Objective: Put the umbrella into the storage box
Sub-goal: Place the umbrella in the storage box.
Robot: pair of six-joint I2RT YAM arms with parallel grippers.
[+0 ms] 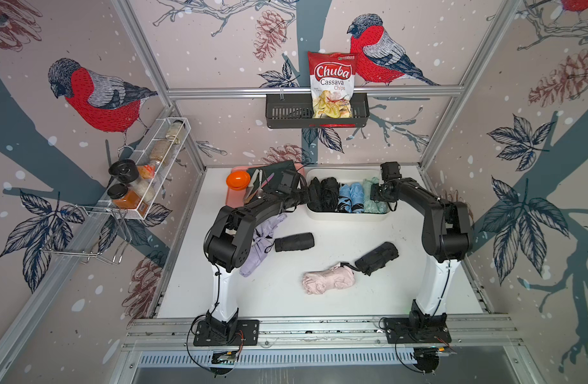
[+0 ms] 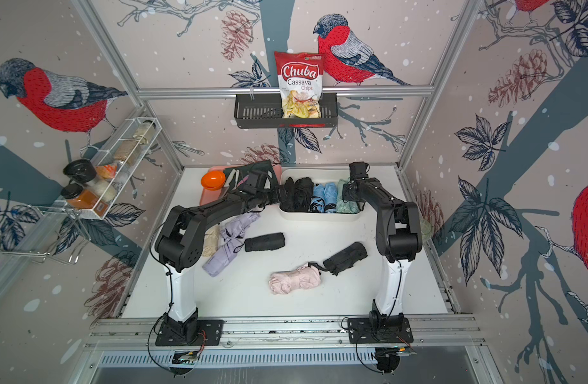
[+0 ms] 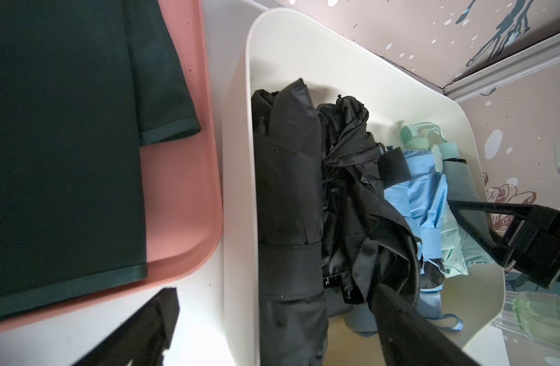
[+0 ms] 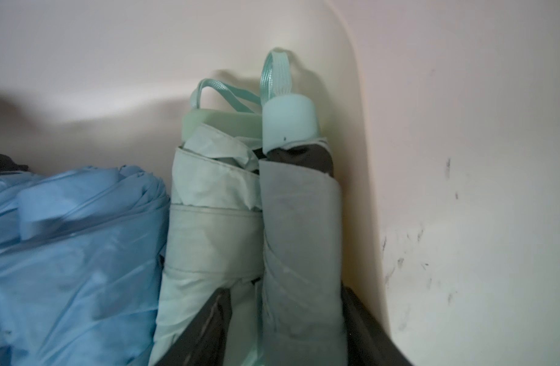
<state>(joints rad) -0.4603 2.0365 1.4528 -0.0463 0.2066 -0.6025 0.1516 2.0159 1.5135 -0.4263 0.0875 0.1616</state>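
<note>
A row of folded umbrellas (image 1: 329, 196) lies side by side in the storage box (image 1: 345, 215) on the table (image 1: 319, 306). A tray (image 1: 232, 199) sits just left of the box. Loose umbrellas (image 1: 294, 242) lie on the table in front of the box. A wall basket (image 1: 286, 116), holding a chips bag (image 1: 332, 83), hangs behind and above the box.

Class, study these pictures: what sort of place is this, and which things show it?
Probably a robot test cell dressed as a home: bird wallpaper on an aluminium frame, left arm and right arm bolted to a rail, props like a spice rack and chips bag.
</note>
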